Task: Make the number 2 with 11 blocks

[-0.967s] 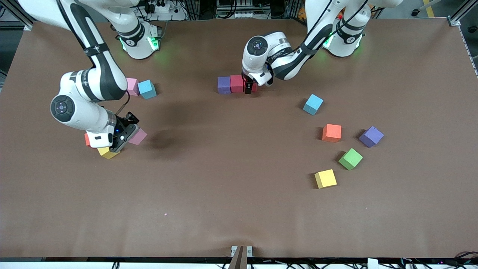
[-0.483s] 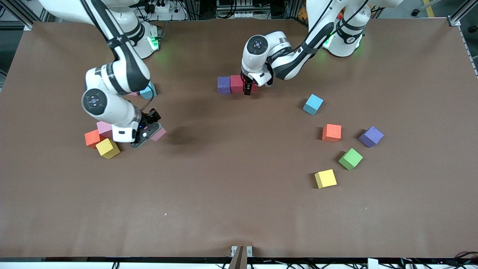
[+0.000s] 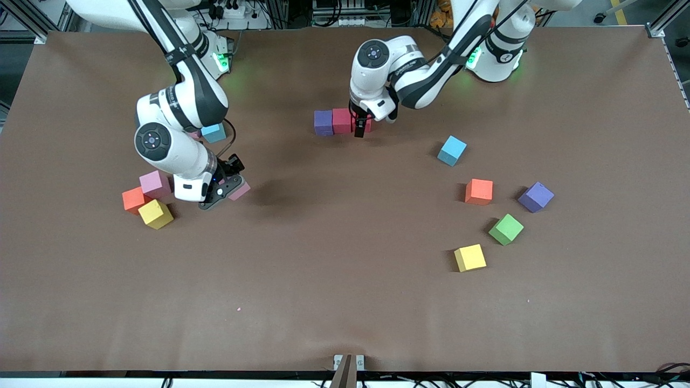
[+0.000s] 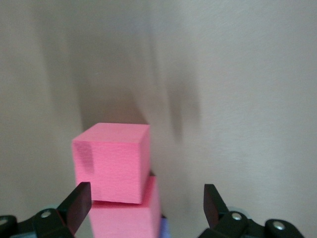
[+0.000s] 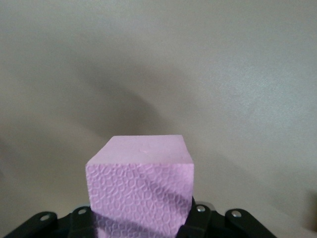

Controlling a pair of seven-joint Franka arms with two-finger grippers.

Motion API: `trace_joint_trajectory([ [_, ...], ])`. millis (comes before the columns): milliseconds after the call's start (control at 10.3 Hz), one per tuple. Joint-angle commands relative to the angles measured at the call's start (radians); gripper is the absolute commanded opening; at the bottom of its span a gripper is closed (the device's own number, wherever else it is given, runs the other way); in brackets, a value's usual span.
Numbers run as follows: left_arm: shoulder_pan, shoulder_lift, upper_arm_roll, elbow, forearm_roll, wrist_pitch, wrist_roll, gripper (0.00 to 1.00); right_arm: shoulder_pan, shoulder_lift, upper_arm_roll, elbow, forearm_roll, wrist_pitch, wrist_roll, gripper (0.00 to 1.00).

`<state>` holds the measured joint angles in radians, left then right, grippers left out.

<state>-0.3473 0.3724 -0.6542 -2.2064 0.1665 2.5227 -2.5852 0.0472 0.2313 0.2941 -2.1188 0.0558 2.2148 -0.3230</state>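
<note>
My right gripper is shut on a pink block and holds it above the bare table; the block fills the jaws in the right wrist view. My left gripper is open, just over a row of a purple block and two red blocks. In the left wrist view the red blocks lie between its spread fingers. Loose blocks: pink, orange and yellow near the right gripper; orange, purple, green and yellow toward the left arm's end.
One light-blue cube sits partly under the right arm. Another light-blue cube lies between the row and the orange block at the left arm's end. The brown table is bare through the middle and front.
My right arm has carried the pink block away from the orange and yellow blocks toward the table's middle, uncovering another pink block. My left gripper has risen slightly over the row.
</note>
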Motion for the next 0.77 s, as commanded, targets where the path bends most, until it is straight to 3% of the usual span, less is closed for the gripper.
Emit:
trace_joint_trajectory([
  [0, 0.040, -0.065, -0.004, 0.003, 0.007, -0.083, 0.090, 1.00, -0.006, 0.008, 0.026, -0.036, 0.001, 0.055, 0.065, 0.40],
  [387, 0.201, -0.055, -0.002, 0.166, 0.007, -0.296, 0.397, 1.00, 0.002, 0.026, 0.106, -0.036, 0.001, 0.083, 0.301, 0.40],
  [677, 0.361, -0.047, 0.001, 0.201, 0.008, -0.317, 0.676, 1.00, 0.109, 0.059, 0.128, -0.027, -0.008, 0.140, 0.527, 0.40],
])
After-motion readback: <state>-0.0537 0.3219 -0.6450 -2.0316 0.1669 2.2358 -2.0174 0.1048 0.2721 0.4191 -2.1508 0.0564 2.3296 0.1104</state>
